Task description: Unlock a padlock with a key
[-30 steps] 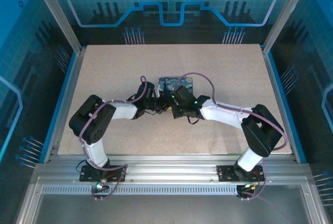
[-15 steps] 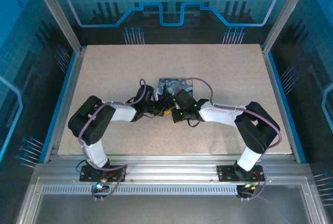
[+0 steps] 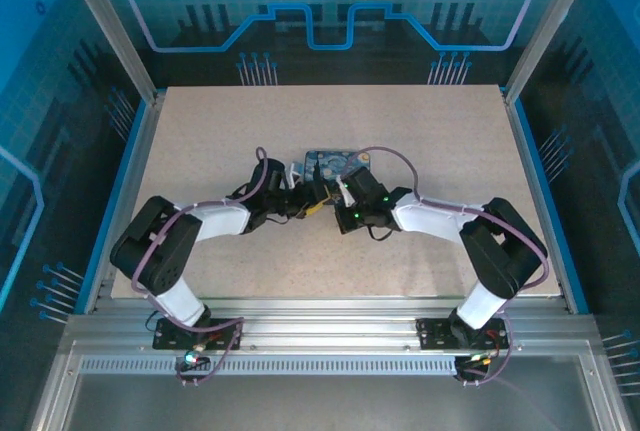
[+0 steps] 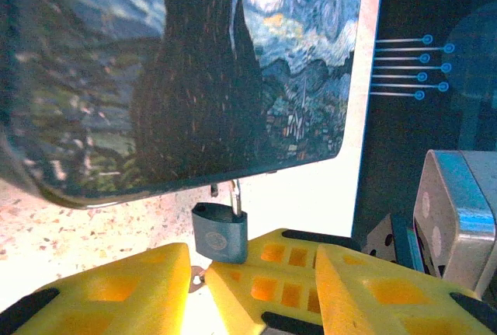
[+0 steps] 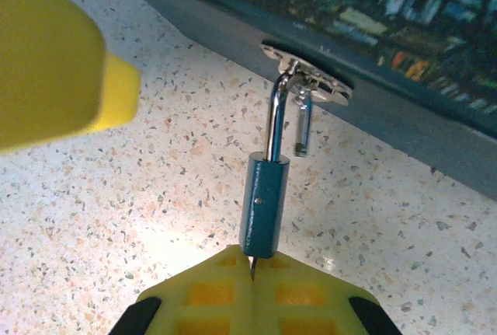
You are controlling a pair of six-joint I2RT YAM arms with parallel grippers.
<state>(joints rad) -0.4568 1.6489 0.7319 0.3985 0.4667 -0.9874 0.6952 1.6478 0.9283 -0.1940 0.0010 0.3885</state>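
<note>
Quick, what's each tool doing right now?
Left tool: open, holding nothing.
Right tool: closed on the key, which is pushed into the bottom of the lock.

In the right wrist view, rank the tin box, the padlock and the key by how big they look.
1. tin box: cut off by the frame, yet clearly the largest.
2. padlock.
3. key: just a thin sliver showing below the padlock, so its full size can't be judged.

Left fingers point(image 4: 101, 288) now apart beside the padlock point(image 4: 221, 230), left elbow point(image 3: 150, 246) farther out leftward.
</note>
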